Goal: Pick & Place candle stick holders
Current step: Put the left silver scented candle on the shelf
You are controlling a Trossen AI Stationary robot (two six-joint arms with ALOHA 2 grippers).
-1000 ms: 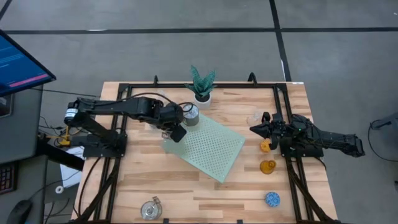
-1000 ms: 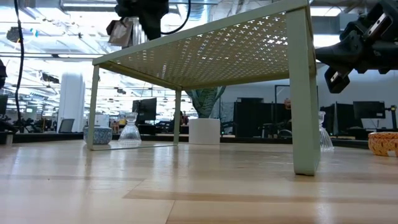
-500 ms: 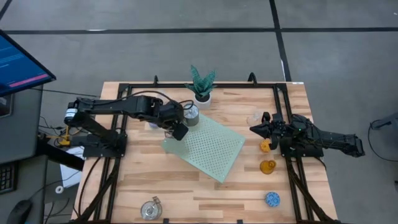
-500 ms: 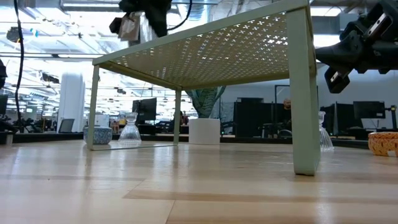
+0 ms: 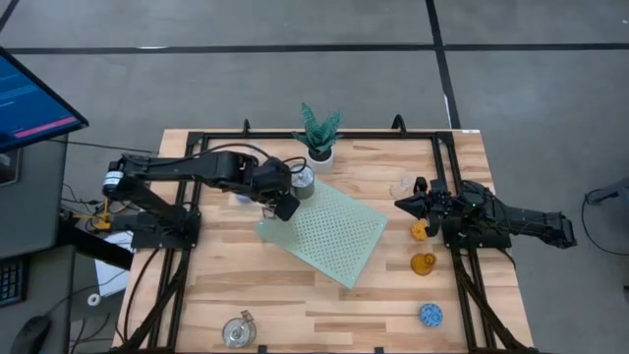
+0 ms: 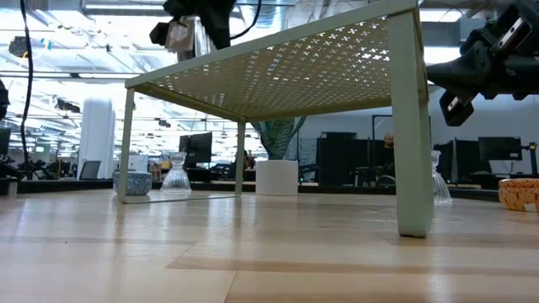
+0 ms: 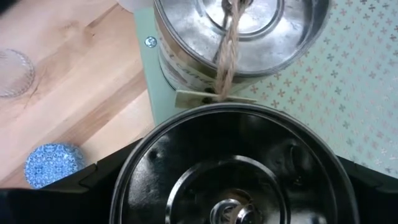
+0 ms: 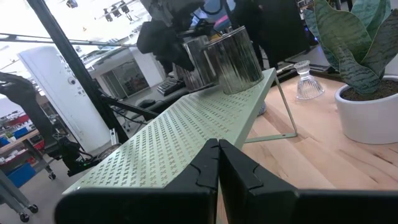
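Note:
The pale green perforated mat point(image 5: 329, 231) stands on legs as a low shelf. One silver holder point(image 7: 239, 31) with a twine loop stands on the shelf's far left corner. A second silver holder point(image 7: 230, 168) sits right beside it, between the fingers of my left gripper point(image 5: 283, 204), over the same corner. At the table's right edge my right gripper point(image 8: 217, 155) is shut, level and holding nothing. On the table stand orange point(image 5: 420, 230), amber point(image 5: 424, 264) and blue point(image 5: 429, 315) holders. My left gripper has the second silver holder by its round outer wall point(image 7: 124, 186), one finger on each side, the open top facing the wrist. The fingers slant down from the table's left. The holder is roughly upright point(image 6: 181, 35); whether its bottom rests on the shelf I cannot tell.
The plant in its white pot point(image 5: 317, 138) stands just beyond the shelf's far corner. A clear glass holder stands at the far right point(image 5: 403, 187) and a silver one near the front edge point(image 5: 237, 331). Another blue holder point(image 7: 53, 165) and a clear one point(image 7: 12, 71) stand left of the shelf.
The silver holder in my left gripper has come a little closer to the standing silver holder and has tipped from a lean to nearly upright. The grip has stayed the same.

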